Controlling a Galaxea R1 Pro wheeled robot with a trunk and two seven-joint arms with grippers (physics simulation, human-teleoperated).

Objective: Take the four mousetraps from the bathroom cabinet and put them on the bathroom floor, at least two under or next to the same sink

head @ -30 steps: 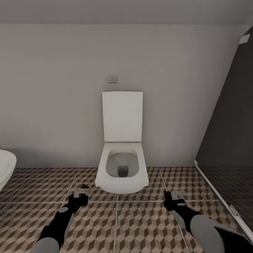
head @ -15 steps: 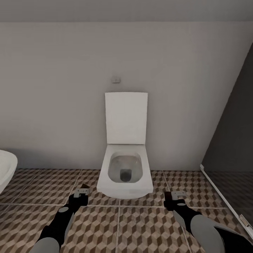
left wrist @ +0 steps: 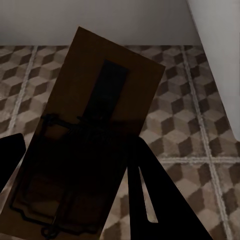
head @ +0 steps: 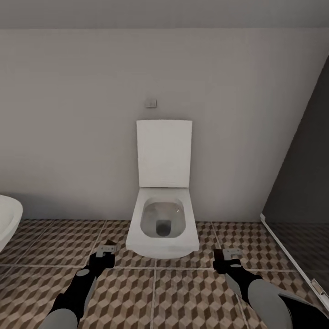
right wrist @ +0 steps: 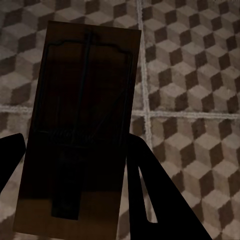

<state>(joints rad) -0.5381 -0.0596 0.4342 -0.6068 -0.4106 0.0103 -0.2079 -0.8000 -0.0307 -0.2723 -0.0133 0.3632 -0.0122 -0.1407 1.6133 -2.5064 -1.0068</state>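
Head view: the robot faces a white toilet (head: 162, 226) with its lid up, fixed to a pale grey wall (head: 68, 128). A small grey button plate (head: 150, 103) sits on the wall above the lid. The bathroom floor (head: 183, 292) has tiles with a brown, beige and white cube pattern. At the left edge is a bit of something white and rounded (head: 8, 219) — too little shows to say what it is. At the right stands a dark panel (head: 301, 183) with a pale strip along its foot.

Both arms reach out low over the tiles, one on each side of the toilet. The left gripper (head: 106, 250) holds a small flat thing at its tip, and so does the right gripper (head: 227, 254).

In the left wrist view, the left gripper (left wrist: 75, 165) is closed on a mousetrap (left wrist: 92, 125) — a tan wood board with dark wire parts, tilted, held between the two dark fingers (left wrist: 155, 200) above the tiles. The white toilet side (left wrist: 220, 55) is near.

In the right wrist view, the right gripper (right wrist: 75, 170) is closed on a second mousetrap (right wrist: 82, 120), held between its fingers (right wrist: 155, 200) over the tiled floor. A pale grout line (right wrist: 145, 65) runs beside it.
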